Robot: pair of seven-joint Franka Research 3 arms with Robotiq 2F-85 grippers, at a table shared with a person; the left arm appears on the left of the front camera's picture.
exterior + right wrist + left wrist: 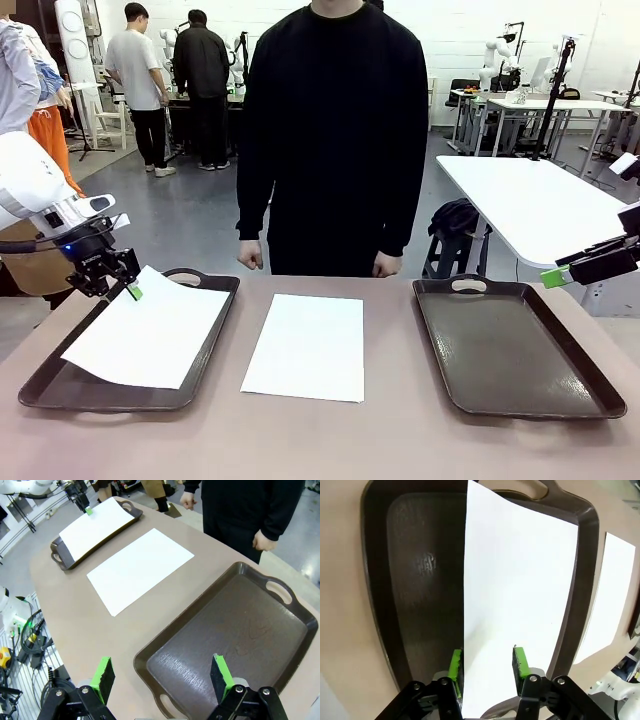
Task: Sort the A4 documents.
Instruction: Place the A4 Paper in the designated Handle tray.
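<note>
My left hand [487, 661], fingers narrowly apart, sits at a sheet [520, 580] in the tray [405, 580] at frame left. My right hand [162, 676] gapes wide above the other tray [240, 630].

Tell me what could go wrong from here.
1. The first sheet lies askew in the left tray, one edge up against its rim; it may slide or curl.
2. The left gripper has its jaws open right over that sheet, so pulling away could drag it.
3. The second sheet lies flat on the table, hard to pinch without creasing.
</note>
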